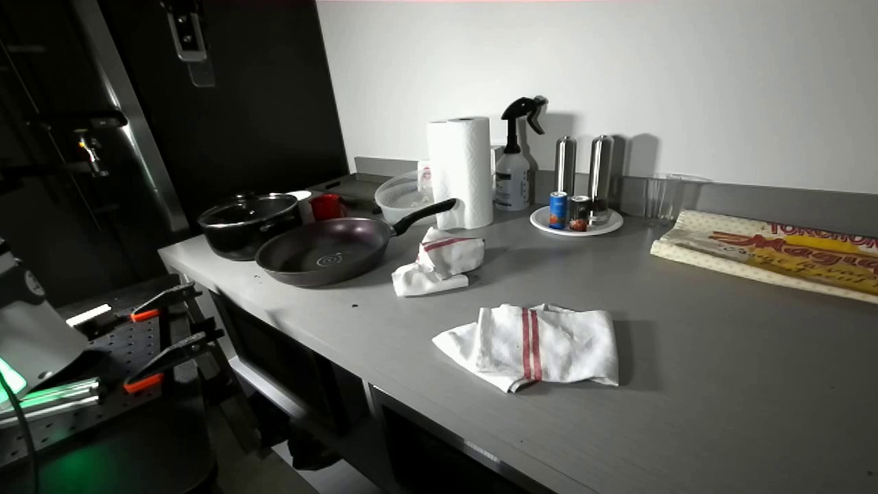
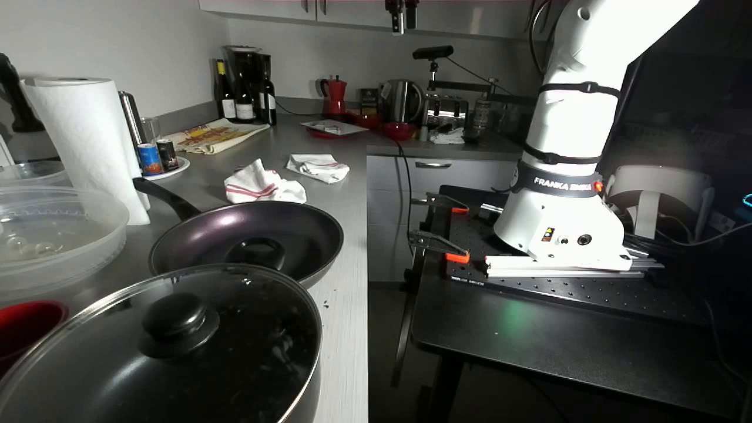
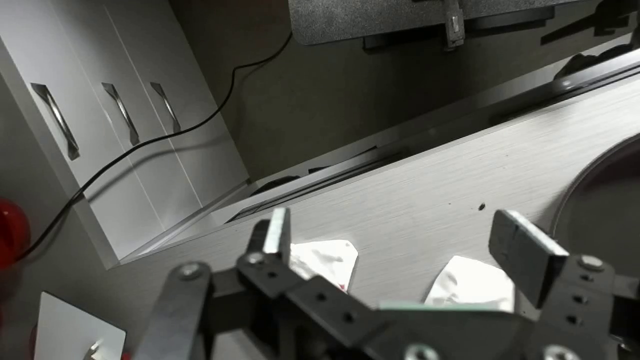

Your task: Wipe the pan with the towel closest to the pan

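Note:
A dark frying pan sits on the grey counter, its handle toward the wall; it also shows in an exterior view and at the right edge of the wrist view. A crumpled white towel with red stripes lies beside the pan, apart from it; it also shows in an exterior view and in the wrist view. A second striped towel lies farther from the pan, partly hidden in the wrist view. My gripper is open and empty, high above the counter; its fingers show in an exterior view.
A black pot with a glass lid and a red cup stand beside the pan. A paper towel roll and plastic bowl stand behind its handle. A plate with cans and mills and a yellow cloth lie along the wall.

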Robot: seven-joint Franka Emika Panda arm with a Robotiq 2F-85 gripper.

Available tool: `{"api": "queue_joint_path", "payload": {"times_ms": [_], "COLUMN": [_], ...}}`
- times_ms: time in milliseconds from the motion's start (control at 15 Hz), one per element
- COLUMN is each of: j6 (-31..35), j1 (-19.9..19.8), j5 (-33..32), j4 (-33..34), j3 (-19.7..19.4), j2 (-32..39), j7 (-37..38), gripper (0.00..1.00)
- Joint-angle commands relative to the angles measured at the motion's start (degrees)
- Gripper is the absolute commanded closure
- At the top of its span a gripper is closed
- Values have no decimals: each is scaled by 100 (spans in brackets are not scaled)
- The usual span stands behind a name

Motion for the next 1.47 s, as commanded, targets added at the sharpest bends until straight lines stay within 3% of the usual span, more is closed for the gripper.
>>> {"api": "queue_joint_path", "payload": {"times_ms": [0, 333, 800, 1133, 1400], "j6": [-33, 193, 1595, 2262, 2321], "j1": [112, 283, 706, 882, 835], "j5": [-49, 34, 547, 1604, 2512], "j4": [14, 261, 873, 1515, 2247], "j3": [-88, -136, -348, -456, -317], "j2": [-4, 453, 1799, 2988, 3970], "j7": [48, -127, -665, -1481, -2057], "gripper": [0, 0, 0, 0, 0]}}
